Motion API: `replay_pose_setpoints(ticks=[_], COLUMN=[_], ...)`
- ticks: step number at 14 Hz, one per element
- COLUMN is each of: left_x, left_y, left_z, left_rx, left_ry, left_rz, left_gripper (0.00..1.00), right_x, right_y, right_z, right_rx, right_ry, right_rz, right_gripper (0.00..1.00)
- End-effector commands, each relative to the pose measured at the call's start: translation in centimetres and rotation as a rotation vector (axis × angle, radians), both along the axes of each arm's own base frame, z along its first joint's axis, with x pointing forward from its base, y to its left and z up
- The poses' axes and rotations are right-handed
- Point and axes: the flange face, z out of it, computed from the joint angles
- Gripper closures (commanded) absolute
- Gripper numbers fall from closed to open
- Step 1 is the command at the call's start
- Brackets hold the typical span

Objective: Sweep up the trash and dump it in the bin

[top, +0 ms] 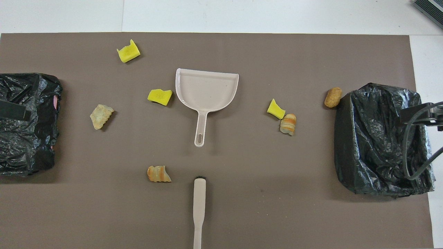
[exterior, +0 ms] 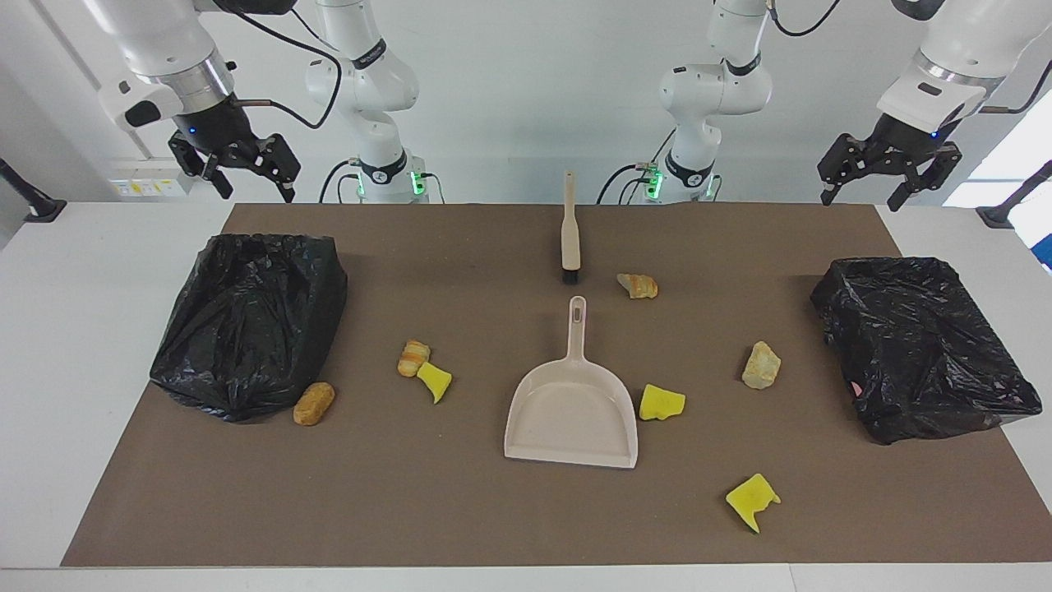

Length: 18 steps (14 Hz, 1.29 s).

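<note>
Facing view: my right gripper [exterior: 246,174] and left gripper [exterior: 886,177] hang raised near my bases, fingers spread, empty. Trash [exterior: 662,402] lies scattered around the dustpan [exterior: 573,411]; brush [exterior: 569,238] nearer me. Nothing swept yet; I judge the next move is grasping brush and dustpan handles.

Overhead view: left bin cropped; my grippers barely show.

- A robot lab: two white arms [exterior: 362,90] bolted at a bare white table [exterior: 99,345].
- Brown mat [exterior: 493,510], plain white wall [exterior: 526,99], cables showing.
</note>
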Motion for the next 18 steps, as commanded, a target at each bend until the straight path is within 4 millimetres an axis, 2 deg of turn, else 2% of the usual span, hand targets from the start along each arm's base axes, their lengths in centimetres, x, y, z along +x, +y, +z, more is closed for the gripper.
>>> replay_pose_setpoints(ticks=[1, 8, 18], left_x=[-0.7, -0.7, -1.1], left_y=[0.2, 0.4, 0.8], left_z=[0.3, 0.2, 0.0], left_rx=[0.009, 0.008, 0.009], left_ry=[0.010, 0.013, 0.021], left_rz=[0.002, 0.008, 0.014], left_gripper=[0.00, 0.00, 0.00], right_x=[0.3, 0.2, -0.9], right_y=[0.0, -0.2, -0.5], right_z=[0.3, 0.3, -0.1], right_rx=[0.023, 0.011, 0.026], right_ry=[-0.006, -0.011, 0.036], right_rz=[-0.021, -0.010, -0.026], right_gripper=[0.00, 0.00, 0.00])
